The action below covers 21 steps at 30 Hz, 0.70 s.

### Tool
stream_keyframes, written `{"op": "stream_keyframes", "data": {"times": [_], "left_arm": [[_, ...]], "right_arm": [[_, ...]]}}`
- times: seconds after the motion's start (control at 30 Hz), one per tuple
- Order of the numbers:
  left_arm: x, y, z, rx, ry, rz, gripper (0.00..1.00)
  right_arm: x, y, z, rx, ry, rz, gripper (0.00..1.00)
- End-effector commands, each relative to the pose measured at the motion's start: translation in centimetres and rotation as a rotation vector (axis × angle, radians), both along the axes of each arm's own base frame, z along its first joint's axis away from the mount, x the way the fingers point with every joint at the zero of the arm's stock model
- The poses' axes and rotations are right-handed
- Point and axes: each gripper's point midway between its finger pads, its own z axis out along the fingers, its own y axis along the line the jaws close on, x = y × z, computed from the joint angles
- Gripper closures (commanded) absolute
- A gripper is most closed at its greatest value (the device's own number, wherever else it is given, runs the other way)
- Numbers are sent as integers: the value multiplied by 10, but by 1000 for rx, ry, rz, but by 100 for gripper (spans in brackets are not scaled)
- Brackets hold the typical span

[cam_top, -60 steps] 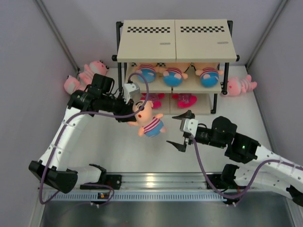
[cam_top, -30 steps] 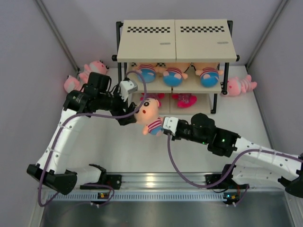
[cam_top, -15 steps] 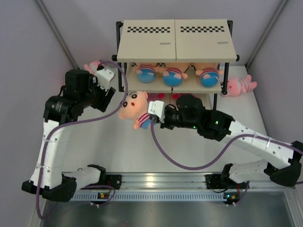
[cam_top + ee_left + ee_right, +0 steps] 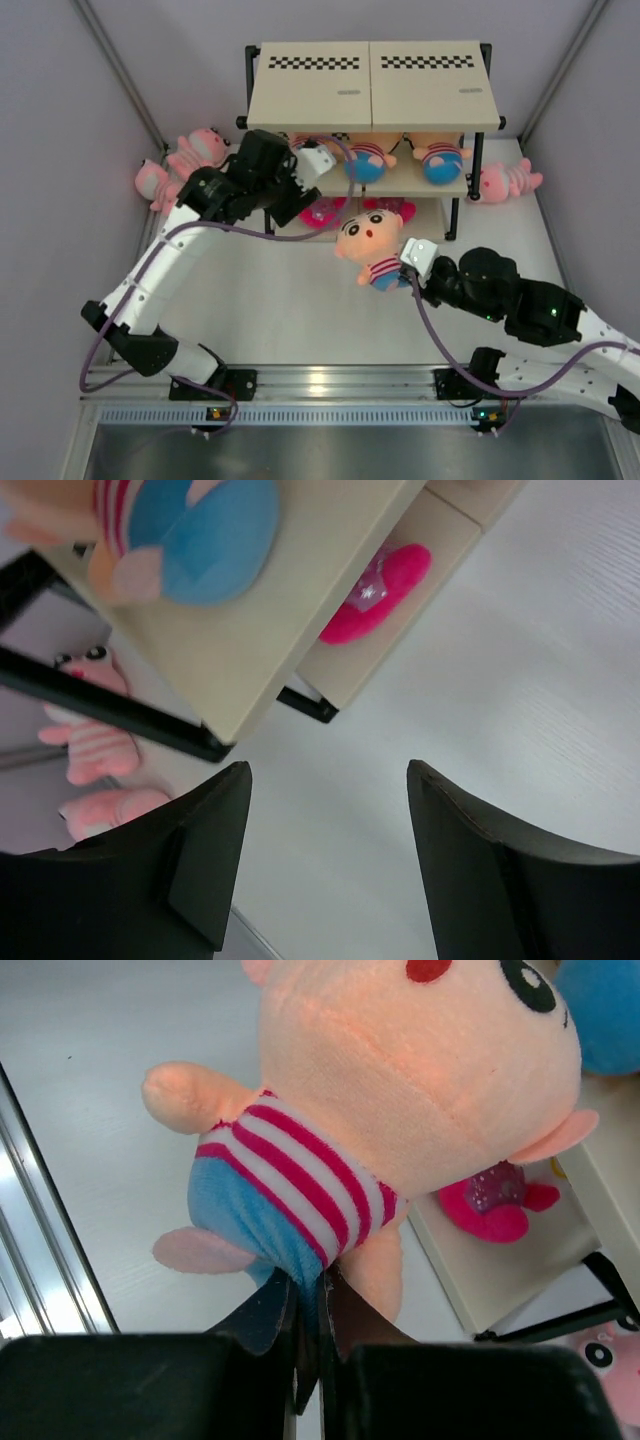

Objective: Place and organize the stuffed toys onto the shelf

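Note:
A peach-faced doll [image 4: 372, 247] in a red-striped shirt hangs in front of the shelf [image 4: 372, 92]. My right gripper [image 4: 402, 272] is shut on its blue bottom, so the doll [image 4: 400, 1090] stands above the pinching right gripper [image 4: 312, 1290]. My left gripper [image 4: 298, 207] is open and holds nothing at the shelf's left front; only floor shows between the left gripper [image 4: 328, 770] fingers. Two dolls [image 4: 365, 160] [image 4: 438, 160] lie on the middle board, and a third [image 4: 190, 530] shows in the left wrist view. A magenta toy [image 4: 323, 213] lies on the bottom board.
Two pink striped animals [image 4: 195, 150] [image 4: 150, 180] lie on the floor left of the shelf, and one [image 4: 505, 182] lies to its right. Black shelf posts [image 4: 250, 120] stand next to my left arm. Grey walls close in both sides.
The right gripper has carried the doll rightward and nearer, from the left-centre to in front of the shelf's middle. The left arm has swung right from the pink animals to the shelf's left front.

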Motion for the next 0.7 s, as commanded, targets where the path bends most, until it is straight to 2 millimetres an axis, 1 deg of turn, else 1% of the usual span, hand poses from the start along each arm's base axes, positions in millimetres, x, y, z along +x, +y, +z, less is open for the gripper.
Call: {"op": "stream_keyframes", "data": {"times": [0.0, 0.03, 0.07, 0.1, 0.13, 0.17, 0.2, 0.23, 0.27, 0.3, 0.37, 0.43, 0.5, 0.67], "left_arm": [[18, -34, 24, 144, -216, -60, 30], [25, -29, 22, 212, -257, -18, 28], [36, -39, 26, 220, -311, -8, 27], [37, -46, 28, 266, -357, -31, 26], [43, -42, 26, 331, -397, 12, 25], [51, -50, 31, 335, -448, 25, 25], [55, -51, 34, 387, -491, 18, 25], [56, -56, 28, 425, -506, 11, 25], [60, -53, 30, 456, -528, 34, 24], [64, -57, 29, 480, -546, 30, 23], [69, -55, 22, 544, -545, 33, 22], [73, -57, 8, 585, -533, 18, 21], [78, -55, 3, 640, -545, 25, 20], [88, -64, 5, 637, -591, 19, 20]], "right_arm": [[5, -19, 7, 76, -16, -112, 100], [4, -21, 8, 84, -20, -115, 100], [4, -23, 9, 96, -25, -118, 100], [4, -23, 10, 99, -28, -118, 100], [4, -23, 10, 101, -30, -117, 100], [4, -22, 8, 96, -27, -116, 100], [5, -21, 8, 93, -25, -115, 100], [5, -19, 6, 84, -18, -112, 100], [4, -17, 6, 85, -13, -103, 100], [4, -15, 5, 81, -7, -100, 100], [3, -13, 4, 78, -1, -93, 100], [3, -11, 4, 77, 1, -87, 100], [2, -9, 5, 85, 1, -75, 100], [0, -6, 6, 99, 7, -60, 100]]}}
